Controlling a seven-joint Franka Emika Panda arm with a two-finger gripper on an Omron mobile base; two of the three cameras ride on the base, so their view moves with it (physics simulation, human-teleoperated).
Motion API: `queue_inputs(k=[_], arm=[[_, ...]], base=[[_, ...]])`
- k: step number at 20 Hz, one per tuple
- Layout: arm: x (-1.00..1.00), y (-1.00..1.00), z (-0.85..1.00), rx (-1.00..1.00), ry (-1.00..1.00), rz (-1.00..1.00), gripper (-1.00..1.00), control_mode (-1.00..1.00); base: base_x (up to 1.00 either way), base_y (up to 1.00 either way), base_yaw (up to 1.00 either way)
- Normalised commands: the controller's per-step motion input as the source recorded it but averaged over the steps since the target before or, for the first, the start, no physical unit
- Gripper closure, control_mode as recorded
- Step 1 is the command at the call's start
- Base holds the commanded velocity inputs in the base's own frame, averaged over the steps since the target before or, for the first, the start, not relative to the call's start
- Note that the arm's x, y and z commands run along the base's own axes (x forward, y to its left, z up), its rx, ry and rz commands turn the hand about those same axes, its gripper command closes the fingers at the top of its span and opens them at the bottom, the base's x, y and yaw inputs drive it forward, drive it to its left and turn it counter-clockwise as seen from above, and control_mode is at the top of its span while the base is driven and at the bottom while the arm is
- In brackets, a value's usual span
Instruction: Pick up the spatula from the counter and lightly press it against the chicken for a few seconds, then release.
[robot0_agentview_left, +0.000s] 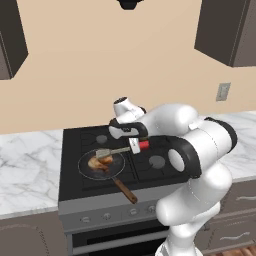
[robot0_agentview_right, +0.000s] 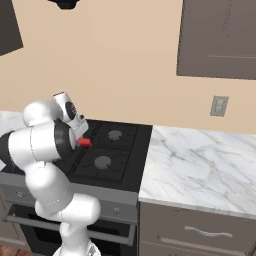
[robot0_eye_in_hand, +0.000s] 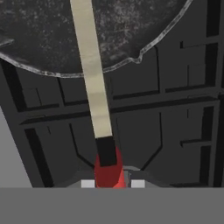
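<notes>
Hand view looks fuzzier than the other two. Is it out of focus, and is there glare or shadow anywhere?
Hand view: very close up, so the spatula and the pan look soft and blocky, with no glare. Left base view: flat, even light; the chicken is small but legible. Right base view: even light on the marble counter, no hard shadows.

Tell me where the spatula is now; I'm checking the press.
In the left base view, the spatula is in the pincer over the stove's left side, its blade above the chicken in the pan.
</notes>
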Motion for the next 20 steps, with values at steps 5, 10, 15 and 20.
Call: queue_inputs(k=[5, 10, 15, 20], arm=[[-0.03, 0.00, -0.30, -0.06, 0.05, 0.00, 1.00, -1.00], [-0.07, 0.00, -0.31, -0.05, 0.03, 0.00, 1.00, -1.00], [-0.13, 0.00, -0.26, -0.04, 0.00, 0.00, 1.00, -1.00], [-0.13, 0.00, -0.15, -0.03, 0.00, 0.00, 1.00, -1.00]], base=[[0.00, 0.00, 0.00], [0.00, 0.00, 0.00], [0.00, 0.00, 0.00], [0.00, 0.00, 0.00]])
